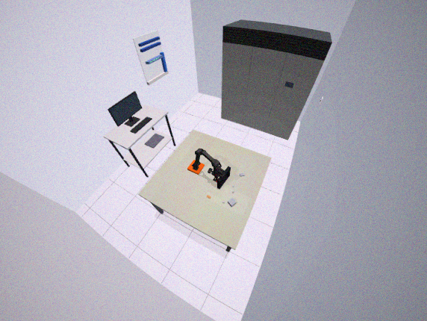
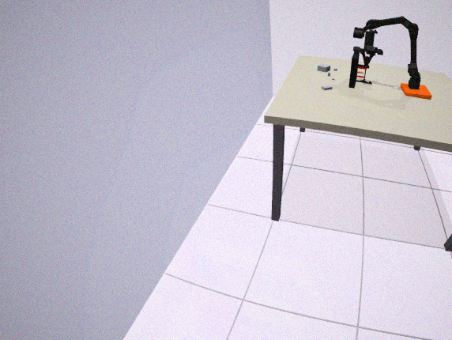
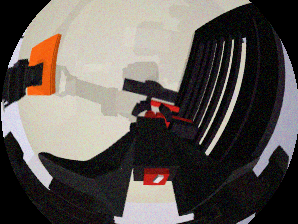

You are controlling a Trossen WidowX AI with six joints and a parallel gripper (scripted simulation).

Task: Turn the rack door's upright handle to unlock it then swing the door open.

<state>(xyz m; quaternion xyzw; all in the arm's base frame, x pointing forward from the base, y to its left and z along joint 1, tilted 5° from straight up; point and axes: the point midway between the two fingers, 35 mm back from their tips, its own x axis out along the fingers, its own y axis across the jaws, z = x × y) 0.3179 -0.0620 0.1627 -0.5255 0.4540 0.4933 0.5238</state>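
The black rack panel (image 1: 225, 177) (image 2: 352, 74) (image 3: 252, 75) stands upright on the table; its slotted face fills the right of the wrist view. My gripper (image 2: 366, 64) (image 3: 150, 133) points down beside the panel on the arm-base side and is shut on the handle. The handle's red end with a white mark (image 3: 156, 176) shows between the fingers; the fingers hide most of the rest. Red bars (image 2: 360, 77) show below the gripper, beside the panel. The handle's exact turn and the door's opening angle cannot be told from these views.
The orange arm base (image 1: 195, 167) (image 2: 416, 92) (image 3: 46, 67) is on the table. Beyond the panel lie a grey block (image 1: 232, 202) (image 2: 323, 68), a smaller grey piece (image 1: 242, 175) (image 2: 326, 88) and several tiny bits. A small orange piece (image 1: 208, 196) lies to one side.
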